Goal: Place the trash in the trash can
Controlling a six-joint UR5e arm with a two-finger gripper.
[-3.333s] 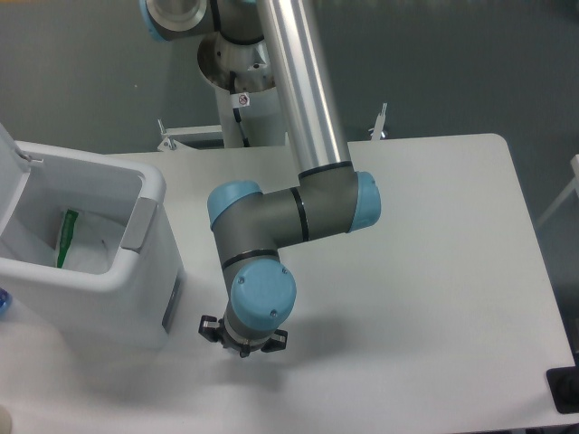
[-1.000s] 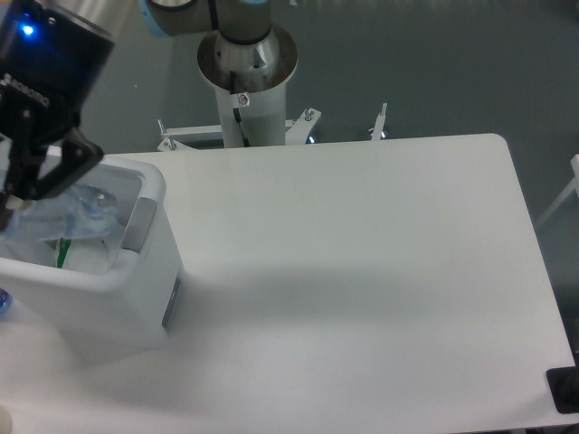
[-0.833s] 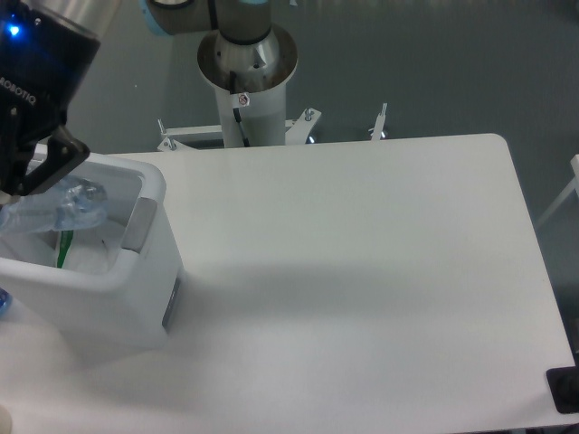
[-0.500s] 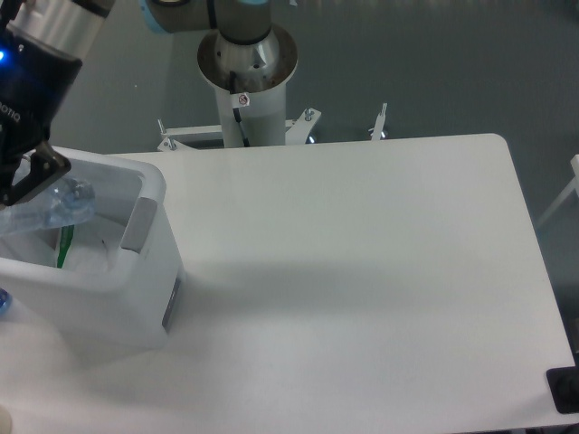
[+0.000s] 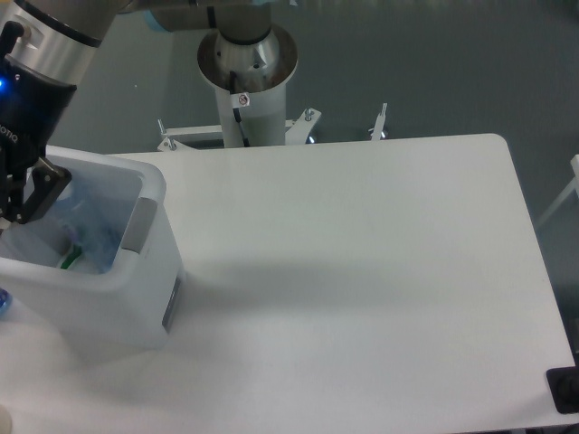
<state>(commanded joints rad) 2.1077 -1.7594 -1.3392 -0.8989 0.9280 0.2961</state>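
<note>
My end effector (image 5: 16, 201) hangs at the far left edge of the view, at about nine o'clock from the middle of the desk, right over the open mouth of the trash can (image 5: 145, 294). Only one dark finger (image 5: 41, 188) shows clearly; the other runs off the frame, but my fingers are spread. Nothing can be seen between them. A small blue light glows on my wrist body above.

Just below and toward three o'clock of the finger, inside the trash can, lies the bottle (image 5: 95, 226), a blurred clear bluish shape resting down in the cavity against the inner wall. A green item (image 5: 71, 256) sits beside it at about seven o'clock, on pale crinkled material that I cannot make out further.

The trash can stands on the left part of the desk (image 5: 362, 271), with its grey panel (image 5: 137, 225) on the rim side facing the desk's middle.

At twelve o'clock beyond the desk's far edge stands my round base column (image 5: 246, 81)
</note>
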